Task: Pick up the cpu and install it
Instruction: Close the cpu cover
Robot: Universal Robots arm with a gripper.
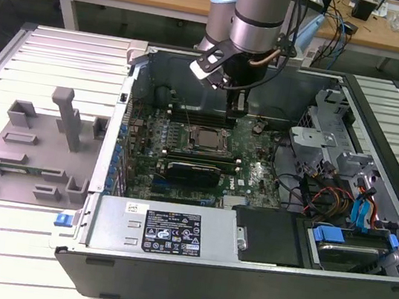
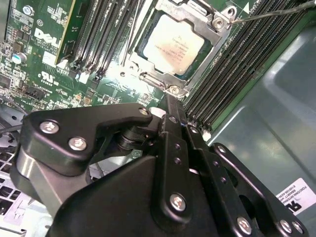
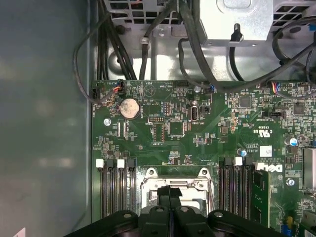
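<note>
1. Open PC case (image 1: 386,110) seen from above, w/ green motherboard (image 3: 163,123) inside.
2. The cpu (image 2: 173,44) lies flat, silver top up, inside the socket frame (image 2: 217,24). It's not in the claw.
3. The gripper (image 2: 169,98) has its fingers pressed together on nothing, tip just beside the frame's edge.
4. Judged: chip placed, install step in hand. Can't tell if frame is latched.
5. Whatever follows calls for keeping the tip off the chip top & memory slots (image 2: 108,34).

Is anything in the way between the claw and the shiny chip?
Nothing I can see. The chip sits in its socket on the green board, shiny top uncovered, and the claw hangs close by.
</note>
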